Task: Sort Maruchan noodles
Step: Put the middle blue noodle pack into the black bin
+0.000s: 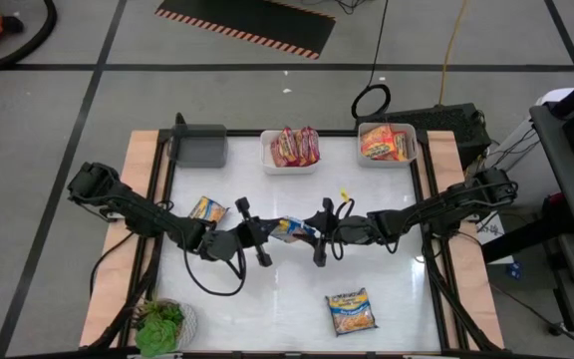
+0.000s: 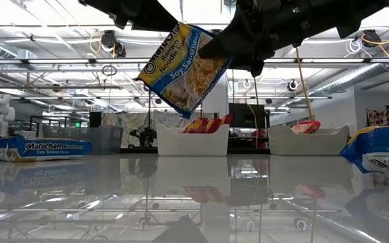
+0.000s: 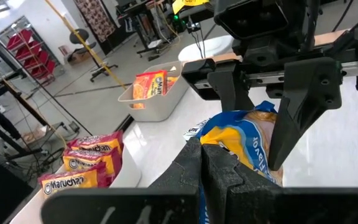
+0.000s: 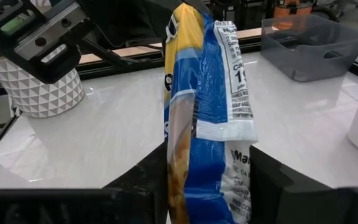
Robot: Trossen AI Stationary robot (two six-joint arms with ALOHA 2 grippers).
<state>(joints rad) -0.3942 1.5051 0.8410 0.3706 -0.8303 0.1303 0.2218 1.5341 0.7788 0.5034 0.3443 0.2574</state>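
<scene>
Your glossy white worktop [image 1: 267, 299], open workshop behind. Left hand [image 1: 263, 231] clamped on blue-yellow noodle packet [image 1: 293, 229] midair; right hand [image 1: 319, 232] half-open, straddling its other end.

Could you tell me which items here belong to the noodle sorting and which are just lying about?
Job:
held blue packet
loose blue packets
red packets' bin
orange packets' bin
grey bin

Lying about:
potted plant

Grey bin [image 1: 199, 146], potted plant [image 1: 159, 325]
</scene>
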